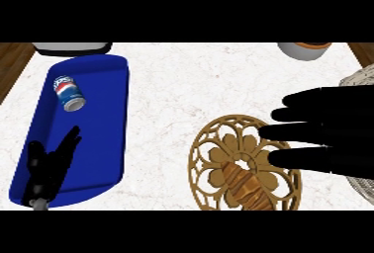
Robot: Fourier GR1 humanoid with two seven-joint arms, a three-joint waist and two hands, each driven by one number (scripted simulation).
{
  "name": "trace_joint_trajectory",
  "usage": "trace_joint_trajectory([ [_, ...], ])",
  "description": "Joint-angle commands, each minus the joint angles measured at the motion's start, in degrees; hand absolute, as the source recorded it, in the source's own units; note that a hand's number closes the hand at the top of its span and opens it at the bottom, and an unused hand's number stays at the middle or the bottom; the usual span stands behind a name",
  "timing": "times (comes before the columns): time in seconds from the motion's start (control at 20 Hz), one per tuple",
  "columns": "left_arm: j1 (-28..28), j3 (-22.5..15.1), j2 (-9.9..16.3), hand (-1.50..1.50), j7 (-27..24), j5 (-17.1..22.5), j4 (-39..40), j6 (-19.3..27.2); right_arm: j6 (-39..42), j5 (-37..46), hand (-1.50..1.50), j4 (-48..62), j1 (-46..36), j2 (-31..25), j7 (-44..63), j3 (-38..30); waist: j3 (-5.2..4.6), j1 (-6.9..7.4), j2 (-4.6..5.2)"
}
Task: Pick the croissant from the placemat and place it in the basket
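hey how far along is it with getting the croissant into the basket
Done: nothing yet; the croissant lies on the wooden openwork placemat. In hand: the right hand hovers open above the placemat's right side, fingers straight, holding nothing. The left hand rests over the blue tray. Left: grasping, lifting and carrying the croissant to the basket at the right edge.

One croissant (245,184), one can (70,93), two hands: left (50,165), right (336,131).
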Motion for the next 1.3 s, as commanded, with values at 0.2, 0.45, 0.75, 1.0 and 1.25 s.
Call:
trace_joint_trajectory([
  [0.2, -0.1, -2.69, -4.59, 0.0, 5.35, -0.75, 2.37, 1.33, 4.02, -0.83, -1.5, -0.42, 1.23, -0.48, -1.9, 0.9, -0.75, -0.66, 0.51],
  [0.45, 2.92, -0.58, -2.8, 0.0, 2.21, -0.15, 2.29, -2.2, 0.84, 3.39, -1.5, -2.1, 6.87, 3.3, -2.12, 1.35, -0.72, -0.24, 0.57],
  [0.75, 7.27, -1.82, -4.74, 0.0, -0.81, -1.74, 1.4, -2.12, -1.39, 9.59, -1.5, -5.46, 11.4, 8.26, -1.77, 5.64, -0.77, -0.2, 0.63],
  [1.0, 5.55, -0.45, -3.59, 0.0, 3.67, -0.99, -1.03, -2.23, -4.45, 20.83, -1.5, -7.32, 14.32, 13.36, -1.04, 12.51, -0.74, -0.39, 0.91],
  [1.25, 7.18, -0.55, -4.61, 0.0, 4.64, -2.31, -4.01, -0.52, -5.25, 31.48, -1.5, -4.12, 18.38, 12.17, -8.97, 14.78, -0.66, 0.22, 0.84],
])
